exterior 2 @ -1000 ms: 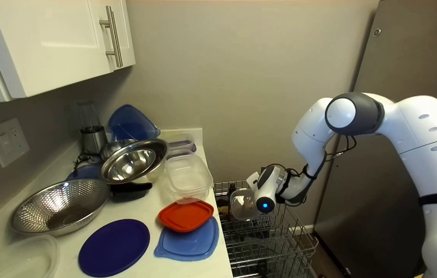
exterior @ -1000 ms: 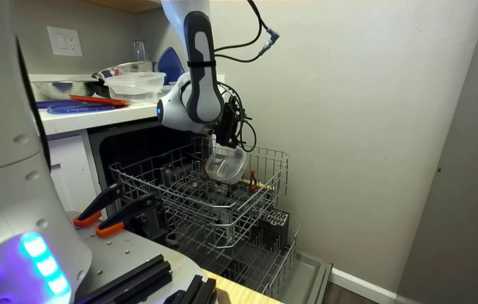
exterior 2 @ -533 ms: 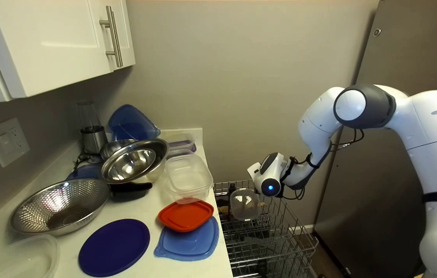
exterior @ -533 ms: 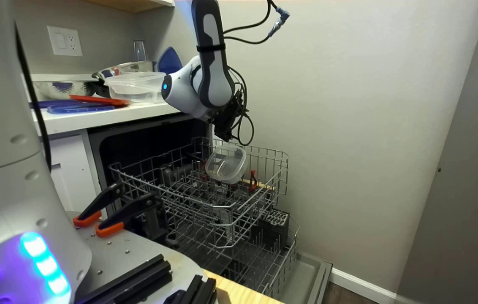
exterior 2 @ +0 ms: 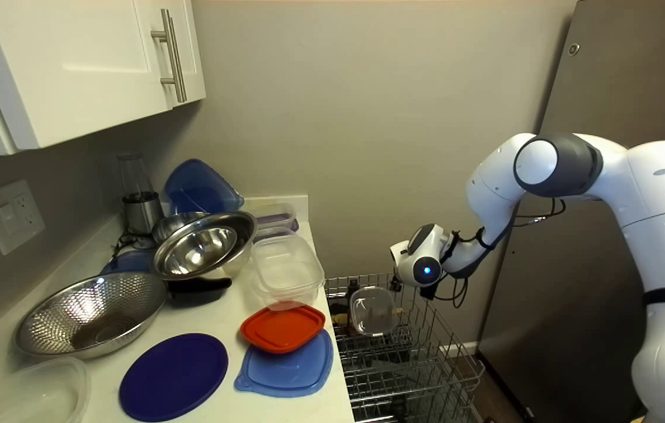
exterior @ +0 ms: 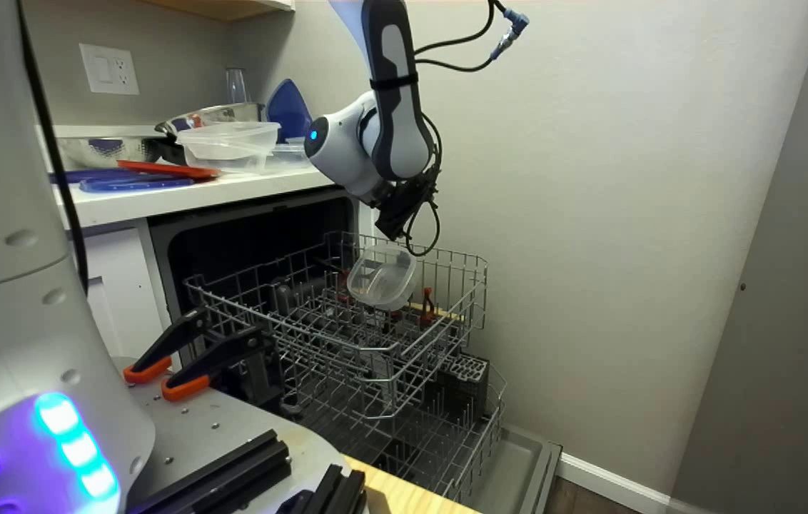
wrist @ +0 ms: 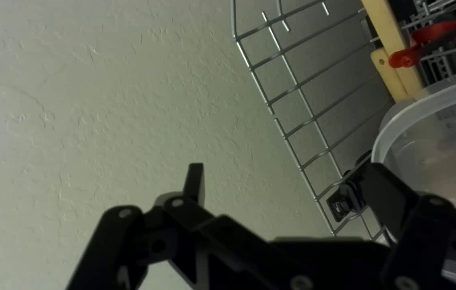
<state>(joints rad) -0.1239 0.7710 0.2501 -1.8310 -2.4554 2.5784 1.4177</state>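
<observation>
The blocky black fingers are spread wide near a clear, rounded-square plastic container, propped tilted in a grey wire rack right of the white desk.

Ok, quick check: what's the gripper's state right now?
Gripper: open, holding nothing; the clear plastic container is outside its grip.

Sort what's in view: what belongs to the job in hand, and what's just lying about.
In the job, it seems:
gripper, open and empty
clear container, in the upper rack

Just lying about on the counter, it seems:
red lid, partly over the light blue lid
round dark blue lid
textured steel bowl
nested steel bowls
</observation>
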